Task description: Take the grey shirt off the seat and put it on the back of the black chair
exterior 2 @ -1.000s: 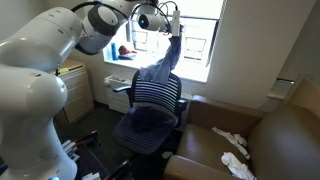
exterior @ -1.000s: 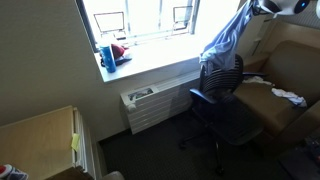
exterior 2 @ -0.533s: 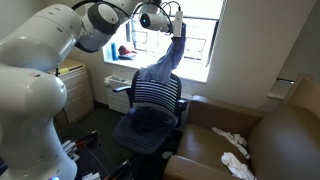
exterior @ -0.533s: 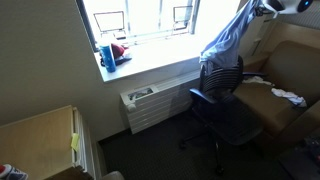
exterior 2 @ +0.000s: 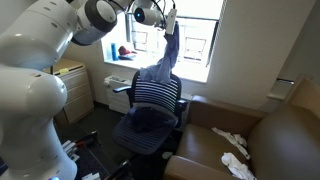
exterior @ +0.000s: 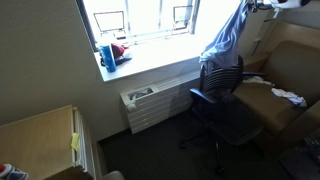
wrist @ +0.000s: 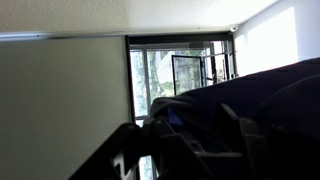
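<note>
The grey shirt (exterior: 228,34) hangs stretched upward from my gripper (exterior: 250,5) in both exterior views; its lower end (exterior 2: 152,78) drapes over the top of the backrest of the black chair (exterior: 222,82). The gripper (exterior 2: 170,16) is part open on the shirt's upper end, high above the chair (exterior 2: 152,110), in front of the window. In the wrist view the dark shirt (wrist: 250,110) fills the space around the fingers (wrist: 190,135). Some cloth seems to lie on the chair seat (exterior 2: 150,122).
A brown leather sofa (exterior 2: 270,140) with a white cloth (exterior 2: 232,140) stands beside the chair. A window sill (exterior: 130,60) holds a blue cup and red items. A radiator (exterior: 160,100) sits under it. A wooden cabinet (exterior: 40,140) is near the camera.
The gripper has risen a little higher with the shirt, pulling it more taut above the chair back.
</note>
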`<state>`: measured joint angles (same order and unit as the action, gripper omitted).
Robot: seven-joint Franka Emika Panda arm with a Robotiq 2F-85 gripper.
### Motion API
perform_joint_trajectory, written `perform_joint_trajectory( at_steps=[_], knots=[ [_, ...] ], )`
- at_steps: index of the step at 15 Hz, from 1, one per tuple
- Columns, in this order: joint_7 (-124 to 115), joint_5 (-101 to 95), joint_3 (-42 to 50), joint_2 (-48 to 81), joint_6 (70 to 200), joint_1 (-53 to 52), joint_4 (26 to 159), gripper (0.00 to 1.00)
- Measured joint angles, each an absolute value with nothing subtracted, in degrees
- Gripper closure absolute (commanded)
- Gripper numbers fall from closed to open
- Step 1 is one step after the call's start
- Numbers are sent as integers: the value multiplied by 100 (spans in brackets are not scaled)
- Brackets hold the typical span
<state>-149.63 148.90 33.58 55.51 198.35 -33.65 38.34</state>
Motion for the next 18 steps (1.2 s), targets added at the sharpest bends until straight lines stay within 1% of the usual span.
perform_joint_trajectory(
  at_steps=[1, 2, 3, 5, 14, 18],
  knots=[
    [-14963, 14885, 3362, 5567, 19835, -3383, 3832, 34],
    [-14963, 14885, 3364, 5579, 19835, -3383, 3832, 3],
    [-14963, 14885, 3366, 5582, 19831, -3364, 3832, 1],
    [-14966, 14885, 3329, 5577, 19797, -3326, 3833, 0],
    [-14984, 14886, 1354, 4613, 19811, -2840, 5264, 0],
    [-14943, 14886, 1321, 4595, 19798, -2824, 5294, 0]
  ],
)
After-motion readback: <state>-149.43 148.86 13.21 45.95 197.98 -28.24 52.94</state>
